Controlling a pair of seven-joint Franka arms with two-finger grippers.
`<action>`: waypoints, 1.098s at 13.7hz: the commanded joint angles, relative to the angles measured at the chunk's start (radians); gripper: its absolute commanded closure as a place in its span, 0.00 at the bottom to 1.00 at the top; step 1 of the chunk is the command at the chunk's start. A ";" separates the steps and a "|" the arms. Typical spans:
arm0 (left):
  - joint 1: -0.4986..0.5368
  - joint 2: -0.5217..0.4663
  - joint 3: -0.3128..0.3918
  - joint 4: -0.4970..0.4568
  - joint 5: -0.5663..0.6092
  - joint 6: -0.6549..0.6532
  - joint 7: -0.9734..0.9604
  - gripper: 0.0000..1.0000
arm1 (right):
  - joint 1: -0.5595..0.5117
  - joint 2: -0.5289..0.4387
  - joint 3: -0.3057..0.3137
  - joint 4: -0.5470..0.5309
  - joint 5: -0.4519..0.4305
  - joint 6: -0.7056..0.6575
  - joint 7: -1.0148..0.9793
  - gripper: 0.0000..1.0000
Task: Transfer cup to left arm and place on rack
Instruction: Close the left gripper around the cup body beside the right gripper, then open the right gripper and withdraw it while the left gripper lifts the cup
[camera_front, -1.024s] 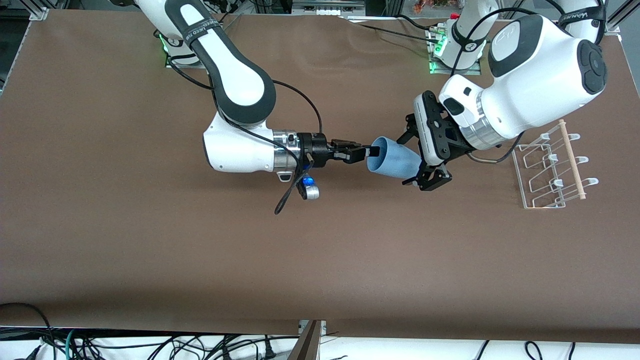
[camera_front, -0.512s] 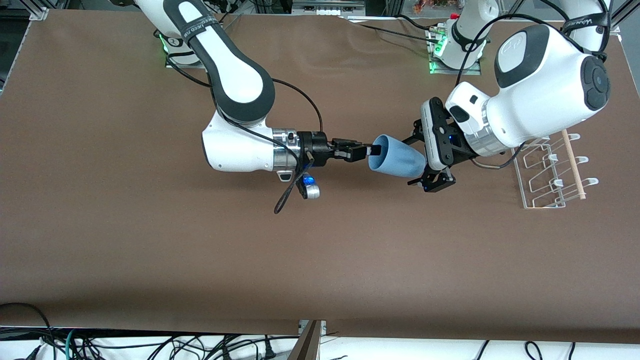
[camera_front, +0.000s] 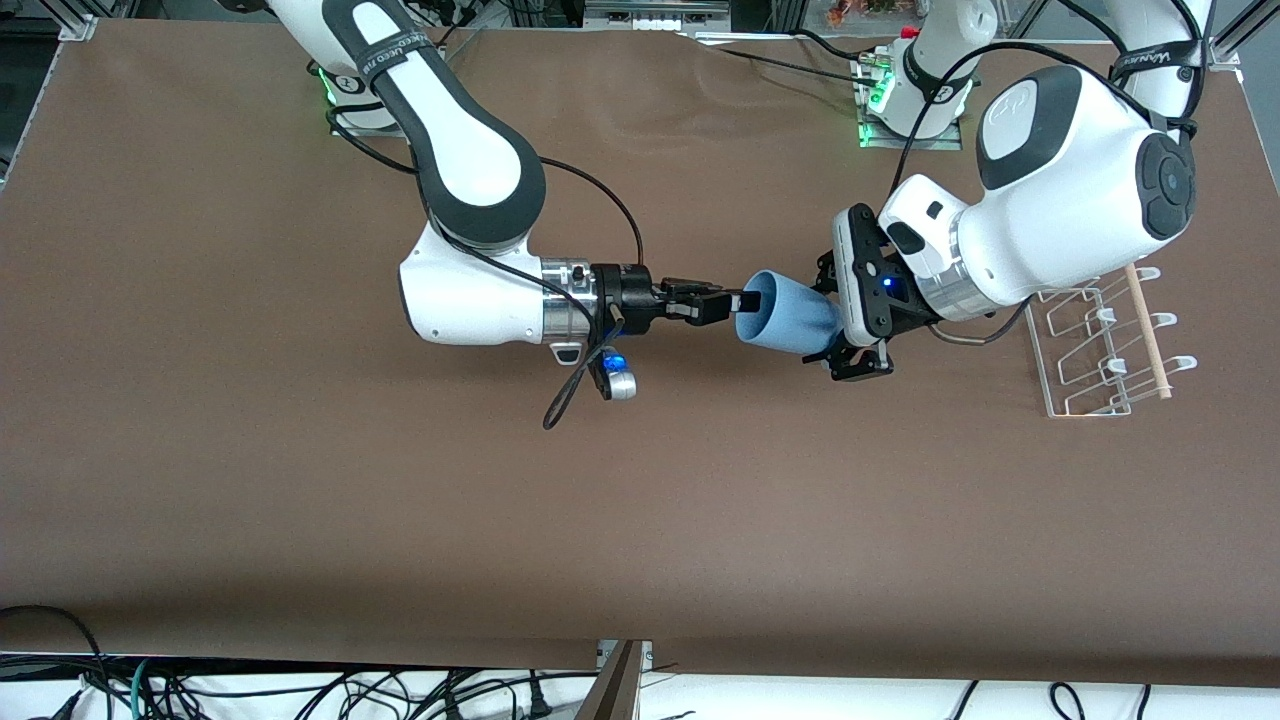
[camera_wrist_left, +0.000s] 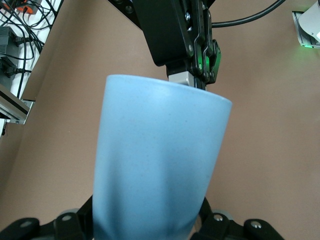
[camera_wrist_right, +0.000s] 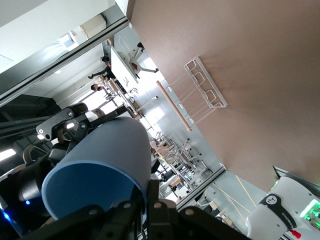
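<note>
Mid-handover, up in the air over the middle of the brown worktop (camera_front: 300, 520)! The light-blue cup (camera_front: 787, 316) lies on its side between the 2 arms, mouth toward the right arm, base toward the left. The right gripper (camera_front: 741, 301) pinches the rim, 1 finger inside the mouth and 1 outside, narrow and clamped on the wall.

What has changed: a second ago the left gripper (camera_front: 838, 318) straddled the cup's base end with its fingers spread wide; now they have drawn in and sit against the tapered body near the base, and the left wrist has shifted slightly toward the cup. The left wrist view shows the cup filling the frame, seated between that gripper's linkages. That reads as the left grip just closing, so both grippers appear to hold the cup at once, and the judgement is that the handover is about halfway, with the right gripper's release likely the step due.

Room to move looks generous. The white wire rack (camera_front: 1095, 345), with its wooden dowel (camera_front: 1145, 322) across the top, stands near the left arm's end of the worktop, just beside the left arm's bulky wrist. The risk is that wrist or its looping cable (camera_front: 985, 335) brushing the rack's prongs during the swing.
</note>
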 joint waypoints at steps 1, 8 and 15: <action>0.004 -0.004 -0.004 -0.003 0.014 0.007 0.011 0.90 | -0.004 -0.006 0.003 0.010 0.021 -0.011 0.004 1.00; 0.014 -0.017 0.004 0.012 0.013 -0.058 -0.004 0.92 | -0.023 -0.026 -0.006 0.010 0.011 -0.032 -0.006 0.00; 0.061 -0.031 0.027 0.068 0.167 -0.351 -0.054 0.92 | -0.190 -0.083 -0.032 0.010 -0.324 -0.279 -0.008 0.00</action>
